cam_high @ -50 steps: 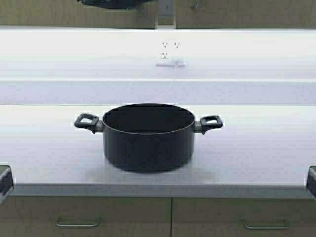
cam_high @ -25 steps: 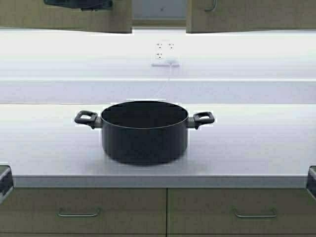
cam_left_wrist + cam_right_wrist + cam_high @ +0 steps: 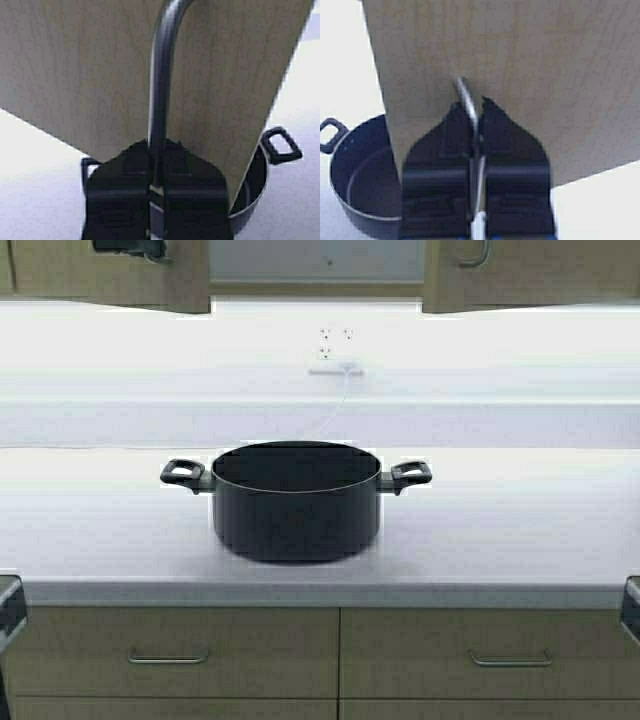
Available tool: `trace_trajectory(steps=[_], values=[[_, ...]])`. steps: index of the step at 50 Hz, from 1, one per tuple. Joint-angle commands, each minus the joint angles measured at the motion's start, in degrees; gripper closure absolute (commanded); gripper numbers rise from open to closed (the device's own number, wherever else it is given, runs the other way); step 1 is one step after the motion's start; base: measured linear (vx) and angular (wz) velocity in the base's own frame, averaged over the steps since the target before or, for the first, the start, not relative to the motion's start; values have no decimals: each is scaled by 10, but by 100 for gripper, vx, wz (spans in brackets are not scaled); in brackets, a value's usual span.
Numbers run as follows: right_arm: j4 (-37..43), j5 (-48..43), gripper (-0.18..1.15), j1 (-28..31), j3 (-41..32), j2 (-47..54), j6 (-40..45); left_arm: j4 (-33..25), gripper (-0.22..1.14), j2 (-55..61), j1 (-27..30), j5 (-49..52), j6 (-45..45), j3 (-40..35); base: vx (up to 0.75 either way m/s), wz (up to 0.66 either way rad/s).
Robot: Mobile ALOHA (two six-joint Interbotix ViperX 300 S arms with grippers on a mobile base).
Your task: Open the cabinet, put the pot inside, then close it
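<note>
The black pot (image 3: pixel 296 505) stands on the white counter (image 3: pixel 520 530), centred in the high view. Above it the cabinet stands partly open: the left door (image 3: pixel 185 275) and right door (image 3: pixel 540 275) are swung apart, showing the pale interior (image 3: pixel 315 258). My left gripper (image 3: pixel 128 247) is at the top edge, and in the left wrist view it (image 3: pixel 157 150) is shut on the left door's metal handle (image 3: pixel 161 75). My right gripper (image 3: pixel 471 112) is shut on the right door's handle (image 3: pixel 465 95); it is out of the high view. The pot shows below in both wrist views (image 3: pixel 255 195) (image 3: pixel 365 170).
A wall outlet with a white plug and cord (image 3: pixel 335 345) sits on the backsplash behind the pot. Base drawers with horizontal handles (image 3: pixel 168 657) (image 3: pixel 510 659) lie under the counter edge. Dark robot parts (image 3: pixel 8 605) (image 3: pixel 632 605) sit at both side edges.
The robot has moved back from the counter: the pot looks smaller and more of the drawers shows. Both cabinet doors have swung further apart, so the gap between them is much wider.
</note>
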Motion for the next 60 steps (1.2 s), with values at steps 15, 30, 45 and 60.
trace_trajectory(steps=[15,30,45,60], values=[[-11,151,-13,-46,-33,-7,17,54,6,-32,31,68,-4,-33,-6,0],[-41,307,1,-48,-33,-87,18,58,-1,-74,31,193,-1,-34,-5,1],[-27,338,81,32,-48,-118,16,61,94,-107,-68,244,3,-51,-4,3],[-28,108,90,128,-94,16,18,61,88,75,-178,87,-8,-121,-6,7]])
